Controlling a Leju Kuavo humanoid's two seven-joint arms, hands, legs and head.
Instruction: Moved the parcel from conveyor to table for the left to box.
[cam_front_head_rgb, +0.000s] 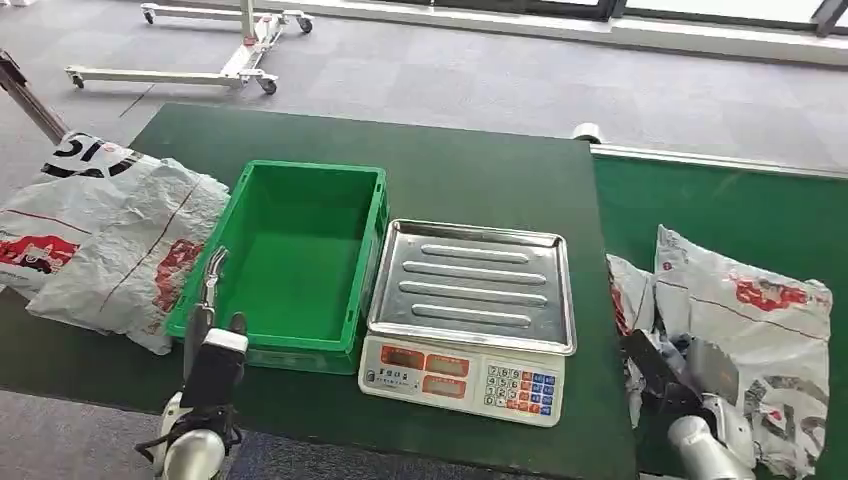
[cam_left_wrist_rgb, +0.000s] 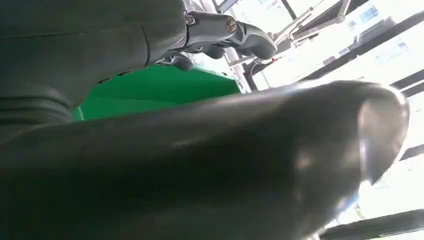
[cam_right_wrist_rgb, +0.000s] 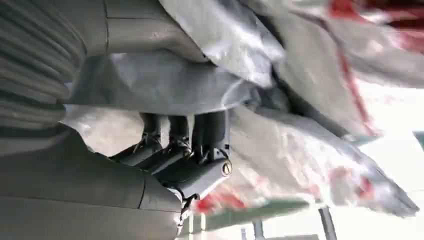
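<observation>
Under the right hand (cam_front_head_rgb: 690, 375) lay the parcel (cam_front_head_rgb: 760, 330), a crumpled grey plastic mailing bag with red print, resting on the green conveyor (cam_front_head_rgb: 720, 200) at the robot's right side. The hand was down on the near edge of the bag, and in the right wrist view its dark fingers (cam_right_wrist_rgb: 175, 140) were curled into the folds of the wrinkled plastic with the thumb on the other side of a fold, so it was grasping the parcel, which had not yet left the belt. Just to the left of that hand, across the seam between belt and table (cam_front_head_rgb: 480, 170), stood a weighing scale (cam_front_head_rgb: 468, 318) with a bare steel tray and a keypad at its front. Further left, touching the scale's side, sat a green plastic crate (cam_front_head_rgb: 372, 250). The left hand (cam_front_head_rgb: 212, 320) hovered at the near left corner of that crate, fingers reaching forward over its rim and apart, holding nothing; in the left wrist view the thumb took up most of the frame with a slice of green wall behind it. Beyond the left hand, to its outer side, a pile of grey bags (cam_front_head_rgb: 110, 235) with red and black print lay on the table against the crate's left wall. Far ahead of both hands, a white wheeled frame (cam_front_head_rgb: 200, 60) stood on the grey carpet.
</observation>
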